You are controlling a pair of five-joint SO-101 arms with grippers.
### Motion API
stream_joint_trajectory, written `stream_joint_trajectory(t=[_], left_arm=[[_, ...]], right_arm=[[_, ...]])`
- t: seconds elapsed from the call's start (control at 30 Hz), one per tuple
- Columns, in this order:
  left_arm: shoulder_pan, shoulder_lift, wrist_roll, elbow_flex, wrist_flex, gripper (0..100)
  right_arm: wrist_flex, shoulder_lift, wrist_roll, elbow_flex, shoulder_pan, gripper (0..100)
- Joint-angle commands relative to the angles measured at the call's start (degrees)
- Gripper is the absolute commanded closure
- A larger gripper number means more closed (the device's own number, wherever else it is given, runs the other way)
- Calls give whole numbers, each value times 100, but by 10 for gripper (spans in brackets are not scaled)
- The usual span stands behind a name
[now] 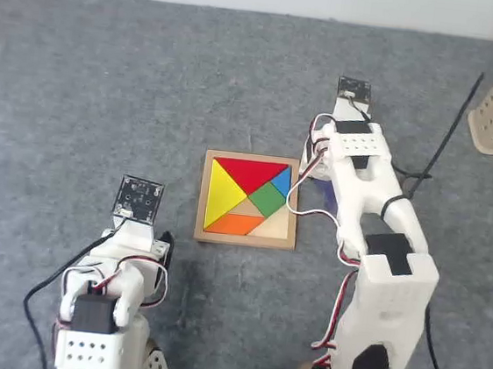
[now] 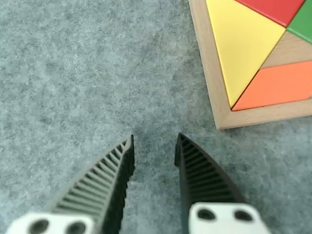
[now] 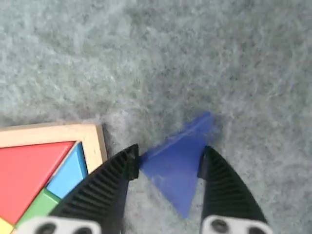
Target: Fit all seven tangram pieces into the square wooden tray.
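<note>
- Right wrist view, and there's the blue triangle (image 3: 175,168), held tilted above the grey bench (image 3: 219,58) just outside a corner of the square wooden tray (image 3: 100,139).
- The right claw (image 3: 169,152) has a finger against each slanted edge, clamped on it by the look of things.
- The piece reads as thin, stiff and light, with a smooth painted face. It could slip or pivot, so a hold across the broad middle, not the tip, looks safest.
- Bare wood shows in the tray's middle and in one corner.
- The left claw (image 2: 155,141) hangs over the bench with fingers apart, near the tray's opposite corner and clear of it.
</note>
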Motion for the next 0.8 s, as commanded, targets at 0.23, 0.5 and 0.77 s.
stream_joint_trajectory(t=[0.23,0.5,0.77], left_arm=[[0,-88,44,-31,26,867],[0,-88,44,-31,26,867],[0,-88,44,-31,26,867]], right_arm=[[189,13,-18,-334,48,889],[813,-1341,1670,44,-189,890],[119,-2932,4651,1890,-1473,890]])
